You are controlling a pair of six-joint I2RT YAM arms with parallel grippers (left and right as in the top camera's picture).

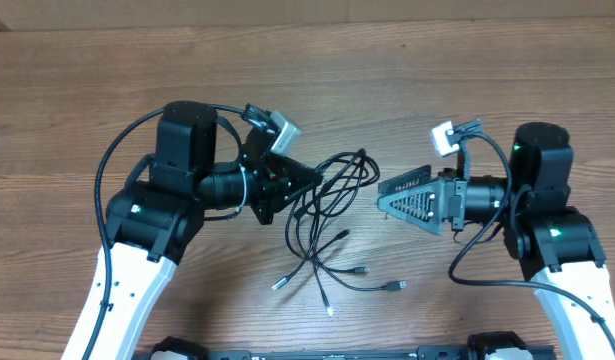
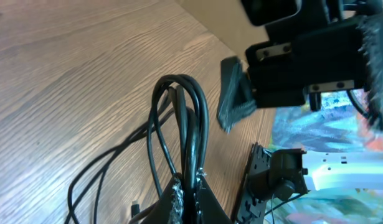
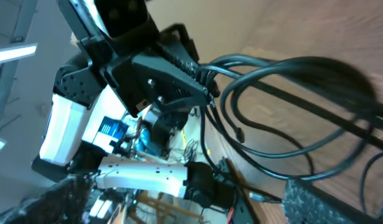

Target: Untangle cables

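Several thin black cables hang tangled above mid-table, with their plug ends spread toward the front edge. My left gripper is shut on a bunch of cable strands at the tangle's left side. In the left wrist view the looped cables rise from between its pads. My right gripper is open and empty, just right of the tangle and not touching it. Both of its finger pads show in the right wrist view. That view also shows the cables and the left gripper holding them.
The wooden table has only the cables and the arms on or above it. Thicker black arm cables loop beside the left arm and the right arm. The right gripper's finger shows close beyond the cable loop in the left wrist view.
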